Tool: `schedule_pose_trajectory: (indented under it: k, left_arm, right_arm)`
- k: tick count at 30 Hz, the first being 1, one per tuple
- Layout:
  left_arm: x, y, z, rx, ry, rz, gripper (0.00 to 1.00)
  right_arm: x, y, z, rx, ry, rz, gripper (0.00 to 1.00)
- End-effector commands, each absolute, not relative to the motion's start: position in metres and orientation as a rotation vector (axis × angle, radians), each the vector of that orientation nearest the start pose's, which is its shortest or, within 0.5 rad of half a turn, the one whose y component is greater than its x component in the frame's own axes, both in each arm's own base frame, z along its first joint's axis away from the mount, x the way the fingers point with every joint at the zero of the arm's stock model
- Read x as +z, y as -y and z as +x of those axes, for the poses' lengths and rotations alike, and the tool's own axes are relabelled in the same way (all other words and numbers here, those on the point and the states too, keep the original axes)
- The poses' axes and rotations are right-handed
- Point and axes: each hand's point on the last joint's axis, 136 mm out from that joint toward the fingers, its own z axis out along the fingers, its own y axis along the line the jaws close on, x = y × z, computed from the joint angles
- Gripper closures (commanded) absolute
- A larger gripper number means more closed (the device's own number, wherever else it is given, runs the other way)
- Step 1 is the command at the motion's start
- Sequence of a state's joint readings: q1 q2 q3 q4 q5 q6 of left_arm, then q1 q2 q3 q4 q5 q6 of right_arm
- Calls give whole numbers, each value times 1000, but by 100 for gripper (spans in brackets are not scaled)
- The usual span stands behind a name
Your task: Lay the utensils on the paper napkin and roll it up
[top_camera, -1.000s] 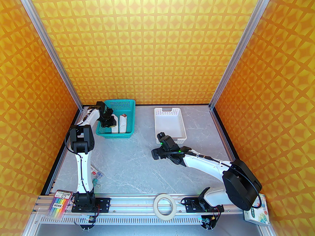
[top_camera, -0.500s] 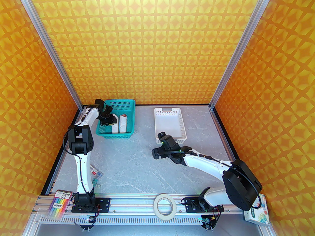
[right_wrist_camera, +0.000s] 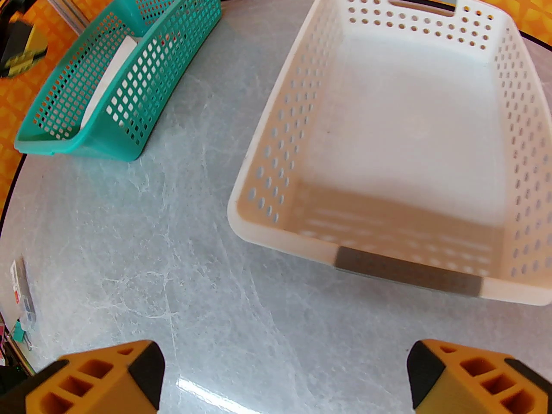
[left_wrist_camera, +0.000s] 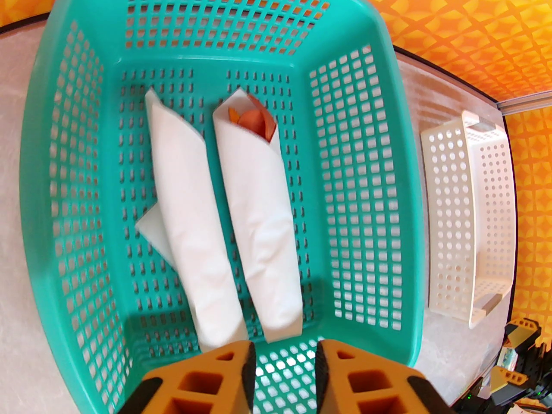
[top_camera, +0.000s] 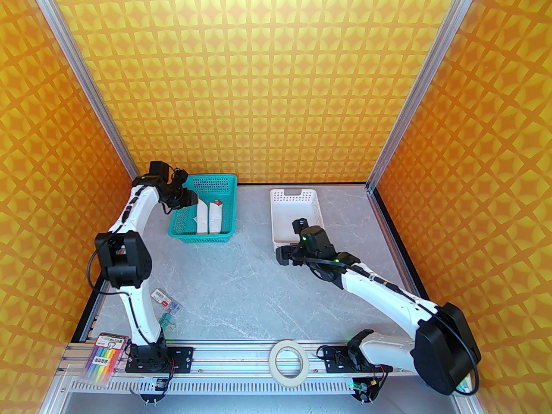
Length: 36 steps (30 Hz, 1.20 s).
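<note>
The paper napkin (left_wrist_camera: 189,214), a thin white sheet wound into a narrow plain roll, lay on the floor of the teal perforated plastic basket (left_wrist_camera: 358,179) at the far left of the grey marbled surface (right_wrist_camera: 151,231). Just beside it on the right, roughly parallel, lay another white paper roll with a red-brown tip (left_wrist_camera: 258,214) poking from its far end. The thin wooden utensils were presumably wrapped inside the plain roll. A loose corner of paper stuck out from that roll's left side, so the wrap looked a little slack but whole.

The left claw (left_wrist_camera: 282,356) hung above the near end of the teal basket, over the near ends of both rolls. Its orange fingers stood a narrow gap apart and pinched nothing, and basket mesh showed through the gap. The right claw (right_wrist_camera: 284,369) hovered over the surface in front of the near rim of the white perforated plastic basket (right_wrist_camera: 276,114). Its fingers were spread wide with nothing between them, and that basket's floor was bare.

Judging from this layout, the task was essentially complete: the loading and rolling looked done, and the roll lay in the teal basket free of either claw. What seemed left was only for the left arm to draw clear without snagging the slack corner.
</note>
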<state>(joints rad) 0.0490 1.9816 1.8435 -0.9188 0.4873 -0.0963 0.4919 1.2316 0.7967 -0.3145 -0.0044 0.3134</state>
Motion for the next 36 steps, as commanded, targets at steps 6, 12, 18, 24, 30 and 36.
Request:
schedule_pose_trajectory:
  k: [6, 12, 18, 24, 30, 36]
  left_arm:
    - [261, 53, 456, -602, -2284, 13, 71]
    - [299, 27, 406, -425, -2086, -72, 61]
    - [331, -6, 350, -229, -1886, -197, 47]
    - [324, -27, 306, -149, -1758, -341, 31]
    - [301, -44, 284, -96, -1659, -419, 7]
    - [285, -55, 277, -60, -1581, -464, 1]
  right_arm:
    - [188, -137, 327, 404, -2295, -123, 2]
    - [212, -91, 340, 327, -2240, 0, 1]
    - [222, -47, 345, 279, -2179, 155, 1]
    - [221, -5, 340, 186, -2104, 310, 1]
    - [222, 29, 328, 25, -2033, 394, 2]
    - [215, 54, 318, -108, -1936, 472, 2]
